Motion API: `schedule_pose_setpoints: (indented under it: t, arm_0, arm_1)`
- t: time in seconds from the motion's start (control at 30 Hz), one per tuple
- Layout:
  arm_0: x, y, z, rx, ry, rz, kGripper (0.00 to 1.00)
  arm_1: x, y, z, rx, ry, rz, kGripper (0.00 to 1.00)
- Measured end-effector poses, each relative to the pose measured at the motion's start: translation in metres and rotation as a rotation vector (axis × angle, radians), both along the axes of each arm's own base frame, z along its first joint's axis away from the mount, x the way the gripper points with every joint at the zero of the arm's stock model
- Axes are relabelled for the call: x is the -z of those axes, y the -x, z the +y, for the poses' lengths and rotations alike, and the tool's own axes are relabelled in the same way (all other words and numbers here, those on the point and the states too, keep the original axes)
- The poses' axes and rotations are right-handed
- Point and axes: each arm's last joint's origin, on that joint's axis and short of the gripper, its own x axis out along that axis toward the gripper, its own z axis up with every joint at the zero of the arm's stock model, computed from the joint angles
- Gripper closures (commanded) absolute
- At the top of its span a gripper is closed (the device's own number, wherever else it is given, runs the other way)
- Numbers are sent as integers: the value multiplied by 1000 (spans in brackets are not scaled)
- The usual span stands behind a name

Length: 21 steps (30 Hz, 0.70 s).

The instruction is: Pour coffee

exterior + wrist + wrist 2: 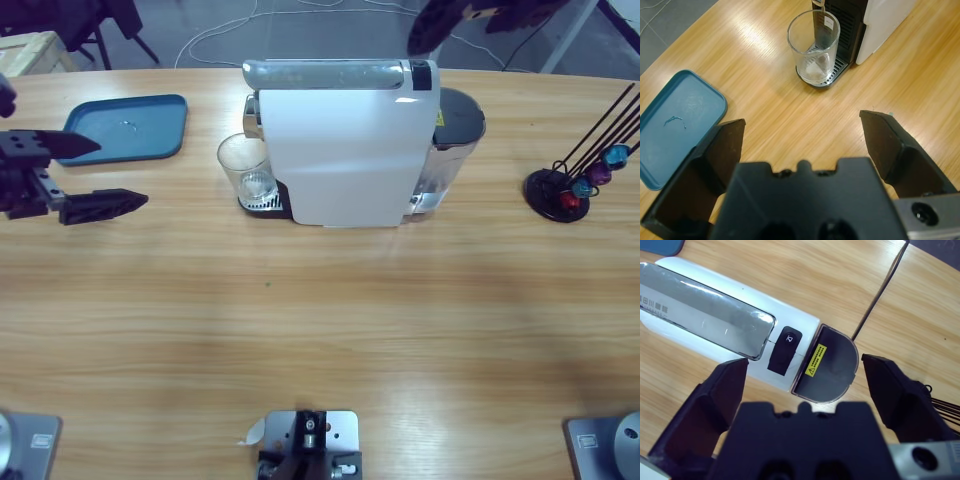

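Left gripper at the bench's left edge, jaws spread wide, nothing between them, aimed toward the glass. Seen along its own jaws in the left wrist view: bare wood between the 2 black jaws, glass well ahead and apart from them. Upright, clear, looks empty, standing on the drip grate at the machine's front, right under the spout. Beside the upper jaw, a teal tray lying flat on the bench; same tray at the left in the wrist view, a small speck on its floor.

Right gripper hanging above the coffee machine, jaws spread apart, gripping nothing. Below it: silver top lever, black button, then the grey water tank lid with its yellow warning sticker. In the high view only a dark shape at the top edge, upper right of the machine, hard to read.

Coffee machine at bench centre toward the far side, white body, tank on its right end. Far right, a black capsule rack with thin wires and a few coloured capsules near its base, well apart from the machine.
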Motion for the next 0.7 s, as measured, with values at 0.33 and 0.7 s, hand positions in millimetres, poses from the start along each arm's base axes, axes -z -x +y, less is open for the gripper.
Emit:
schedule_pose_setpoints:
  t: [0.33, 0.7]
  arm_0:
    - [0, 0, 0, 0, 0, 0, 0]
    - [-1, 0, 0, 0, 2, -2, 0]
  arm_1:
    - [4, 0, 1, 5, 1, 10, 0]
    - [-10, 19, -6, -2, -33, -21, 0]
